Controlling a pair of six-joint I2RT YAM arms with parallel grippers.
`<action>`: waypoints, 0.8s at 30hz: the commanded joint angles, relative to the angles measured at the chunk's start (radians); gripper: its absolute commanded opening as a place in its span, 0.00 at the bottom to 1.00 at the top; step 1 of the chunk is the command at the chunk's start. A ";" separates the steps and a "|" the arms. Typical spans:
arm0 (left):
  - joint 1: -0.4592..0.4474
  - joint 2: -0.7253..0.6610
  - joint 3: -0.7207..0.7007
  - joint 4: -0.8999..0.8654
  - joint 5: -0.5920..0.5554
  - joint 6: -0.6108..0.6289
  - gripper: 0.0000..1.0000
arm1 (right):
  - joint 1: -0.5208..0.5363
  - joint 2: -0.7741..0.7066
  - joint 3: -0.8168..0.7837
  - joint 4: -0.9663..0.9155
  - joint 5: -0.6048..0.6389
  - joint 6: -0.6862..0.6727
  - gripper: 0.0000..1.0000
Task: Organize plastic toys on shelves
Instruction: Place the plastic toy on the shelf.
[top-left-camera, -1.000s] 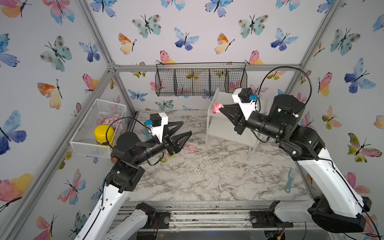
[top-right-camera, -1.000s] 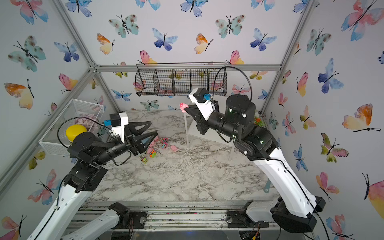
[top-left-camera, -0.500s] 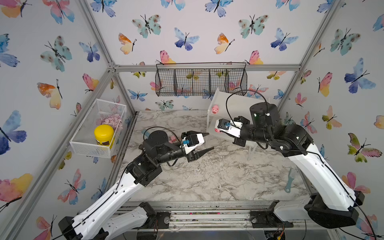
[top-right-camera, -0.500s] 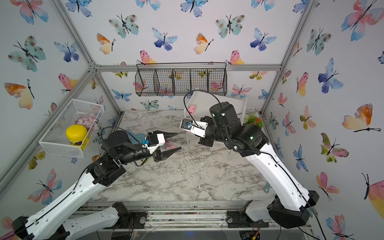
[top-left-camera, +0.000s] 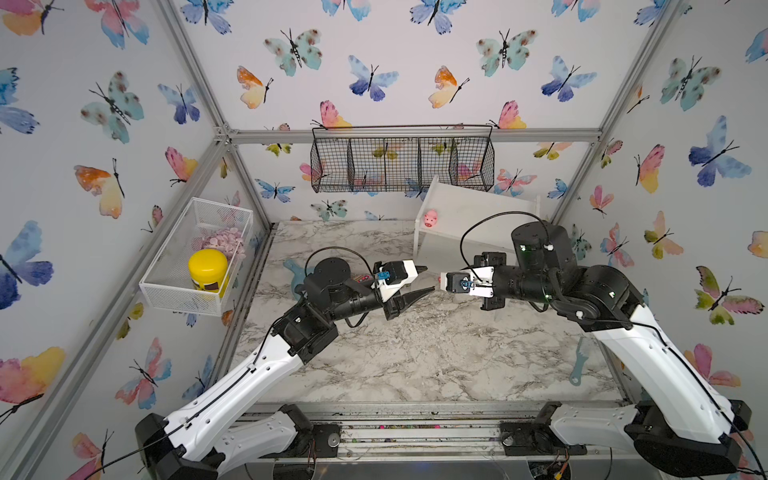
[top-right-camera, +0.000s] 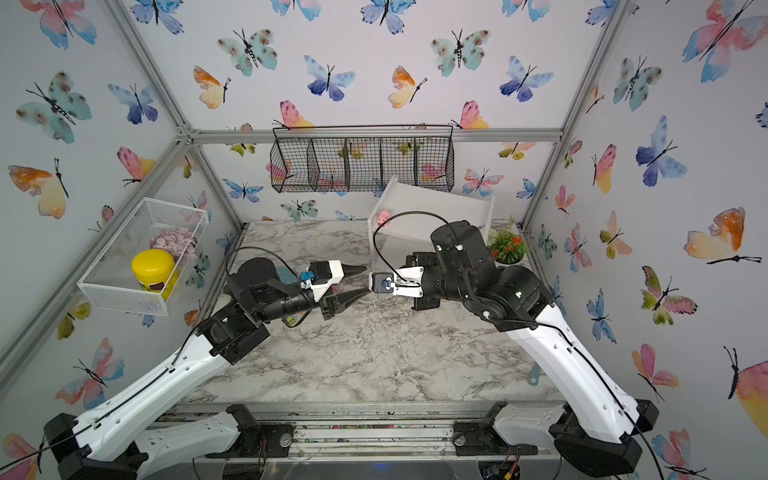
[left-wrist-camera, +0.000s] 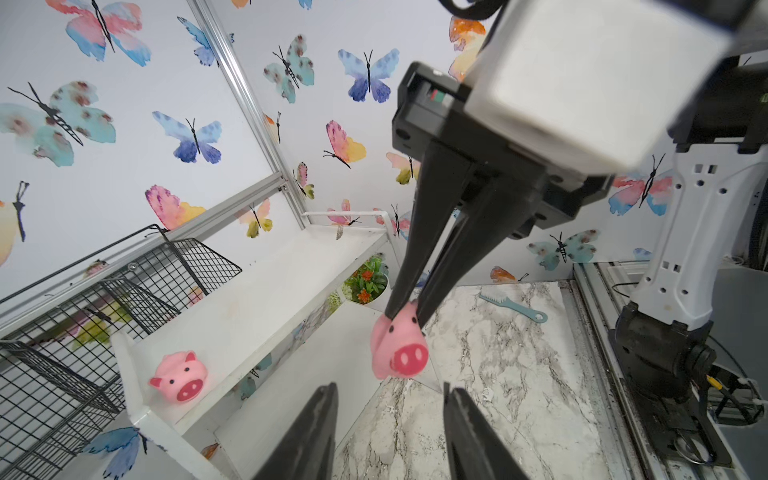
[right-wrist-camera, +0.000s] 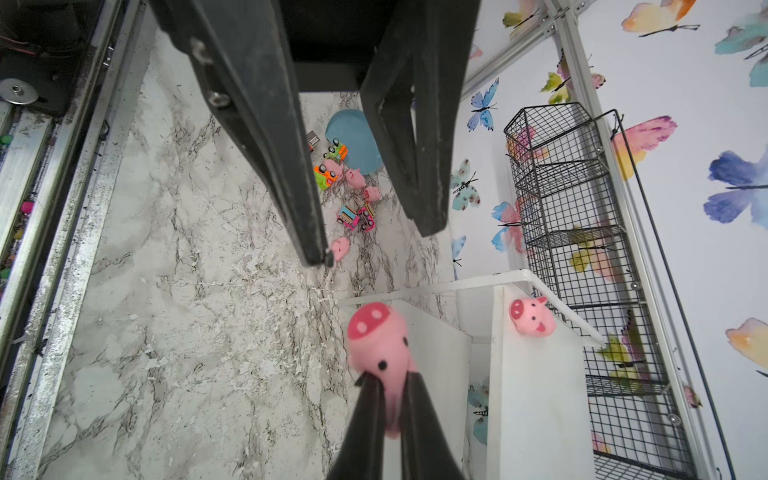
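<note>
A pink pig (left-wrist-camera: 399, 345) hangs snout-first in the air above the middle of the counter (top-left-camera: 415, 353). It is pinched by its back end in the right gripper (left-wrist-camera: 405, 318), whose fingers are clamped shut on it. The left gripper (left-wrist-camera: 388, 388) faces it tip to tip. Its jaws are parted and the pig is just in front of the gap, not touching either finger. A second ago the right gripper was raised beside the top board of the shelf (top-left-camera: 478, 208), and the left arm was folded back toward the left wall with its jaws spread wider. Since then both arms have swung in to meet at the centre, and the left jaws have narrowed. A second pig (top-left-camera: 431, 217) sits at the left end of the shelf's top board, in the same spot as half a second ago. The shelf stands at the back right of the counter, below the black wire basket (top-left-camera: 403, 162). In the right wrist view, behind the left gripper, the small trucks (right-wrist-camera: 330, 174) and four loose pigs (right-wrist-camera: 355, 178) lie scattered on the counter beside a blue dish (right-wrist-camera: 353, 137).
</note>
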 joint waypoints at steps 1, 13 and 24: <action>-0.005 0.010 0.004 0.038 0.024 -0.033 0.45 | 0.005 0.003 -0.007 0.020 -0.036 -0.029 0.04; -0.029 0.057 0.021 0.057 0.057 -0.051 0.40 | 0.006 0.014 -0.005 0.028 -0.067 -0.029 0.03; -0.033 0.060 0.027 0.063 0.059 -0.054 0.38 | 0.011 0.018 -0.010 0.024 -0.057 -0.031 0.03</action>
